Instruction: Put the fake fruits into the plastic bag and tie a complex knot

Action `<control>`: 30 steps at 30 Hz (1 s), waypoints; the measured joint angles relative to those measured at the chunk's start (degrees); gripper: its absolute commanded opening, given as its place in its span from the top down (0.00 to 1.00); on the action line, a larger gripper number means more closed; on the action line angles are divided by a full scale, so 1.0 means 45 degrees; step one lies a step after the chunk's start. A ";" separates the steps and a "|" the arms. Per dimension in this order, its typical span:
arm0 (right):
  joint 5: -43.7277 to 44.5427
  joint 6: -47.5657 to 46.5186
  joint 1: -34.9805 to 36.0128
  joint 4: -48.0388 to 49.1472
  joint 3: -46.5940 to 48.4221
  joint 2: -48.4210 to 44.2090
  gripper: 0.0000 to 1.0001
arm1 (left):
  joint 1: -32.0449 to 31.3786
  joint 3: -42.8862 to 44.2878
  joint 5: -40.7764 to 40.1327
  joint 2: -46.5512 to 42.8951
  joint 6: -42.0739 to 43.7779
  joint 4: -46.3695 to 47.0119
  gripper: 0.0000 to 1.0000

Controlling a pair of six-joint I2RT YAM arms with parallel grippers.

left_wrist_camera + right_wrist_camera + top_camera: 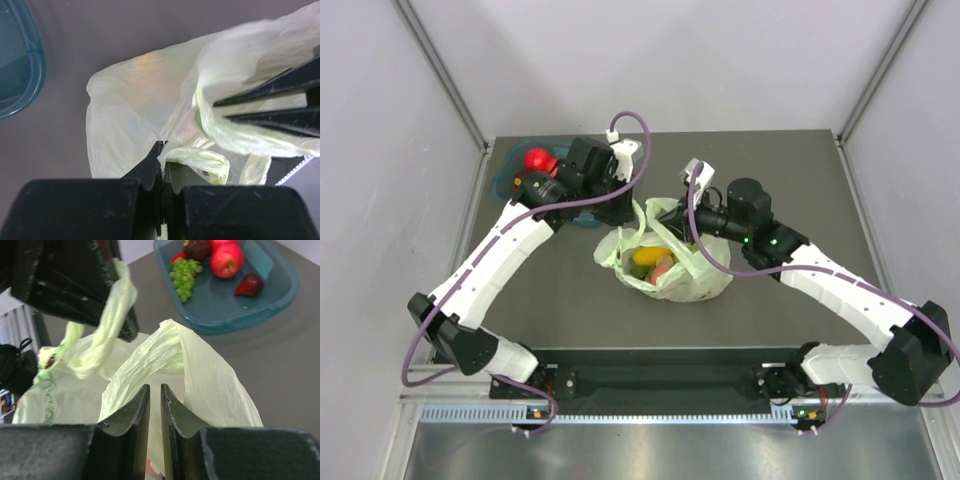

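The pale green plastic bag [698,282] sits mid-table with yellow and peach fake fruits [652,262] inside. My left gripper [631,205] is shut on a bunched bag handle [197,159], pinched at its tips [164,149]. It shows in the right wrist view [75,280] lifting that handle [107,330]. My right gripper [661,212] faces it over the bag mouth. Its jaws [155,390] are almost shut with a thin empty gap, and the other handle [170,342] arches over the tips. More fruits lie in the tray: green grapes [184,272], a red apple [226,261], a dark red one [248,285].
The teal tray [508,180] stands at the back left corner, beside my left wrist, and holds a red fruit [538,158]. Its rim shows in the left wrist view [35,70] and in the right wrist view [280,297]. Grey walls enclose the dark table [800,180].
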 measured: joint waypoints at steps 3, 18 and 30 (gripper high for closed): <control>-0.0865 0.0073 0.0000 0.0087 0.0000 0.0087 0.84 | 0.0165 0.0000 0.0573 0.0000 -0.0087 0.0253 1.00; -0.1855 0.0398 0.0000 0.0223 0.0000 0.0578 0.85 | 0.0486 -0.0194 0.3259 0.0321 -0.0427 0.1311 1.00; -0.1807 0.0418 0.0005 0.0209 0.0000 0.0593 0.85 | 0.2215 -0.0646 0.4571 -0.0452 -0.0602 0.1520 1.00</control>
